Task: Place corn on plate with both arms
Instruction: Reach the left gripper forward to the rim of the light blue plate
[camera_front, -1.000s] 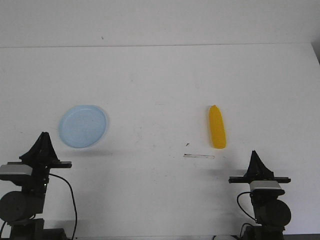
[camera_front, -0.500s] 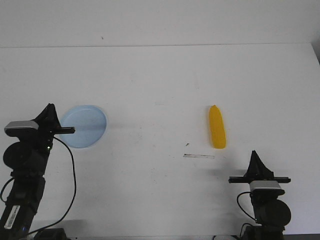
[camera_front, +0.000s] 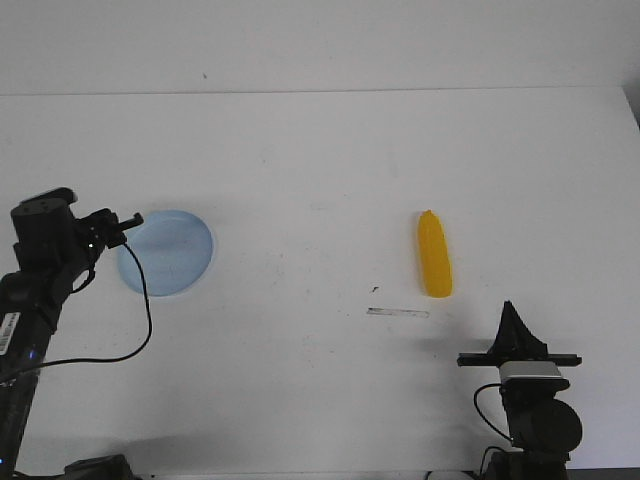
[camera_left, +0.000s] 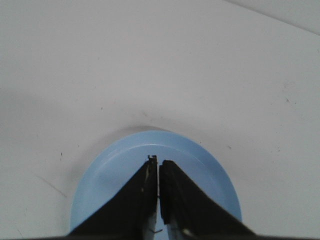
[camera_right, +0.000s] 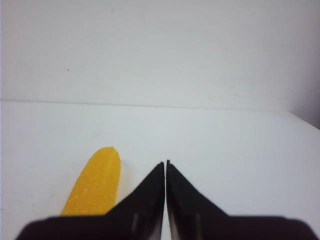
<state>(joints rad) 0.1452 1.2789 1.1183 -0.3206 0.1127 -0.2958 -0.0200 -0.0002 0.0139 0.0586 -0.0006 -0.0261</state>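
Honestly, your left gripper (camera_left: 158, 172) is pinched closed on nothing, high up beside the plate (camera_left: 210, 175); open it first. Corn (camera_right: 95, 182) lies just beside the closed, empty right gripper (camera_right: 165, 172).

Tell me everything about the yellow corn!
The corn is a bright yellow toy cob, plastic-looking, with a fine bumpy kernel texture that the right wrist view shows. It is long, narrower at its far end and blunter at its near end. It lies flat on the white table, on the right side, pointing away from the robot. Nothing touches it: the right gripper, fingers together, sits beside it, apart.
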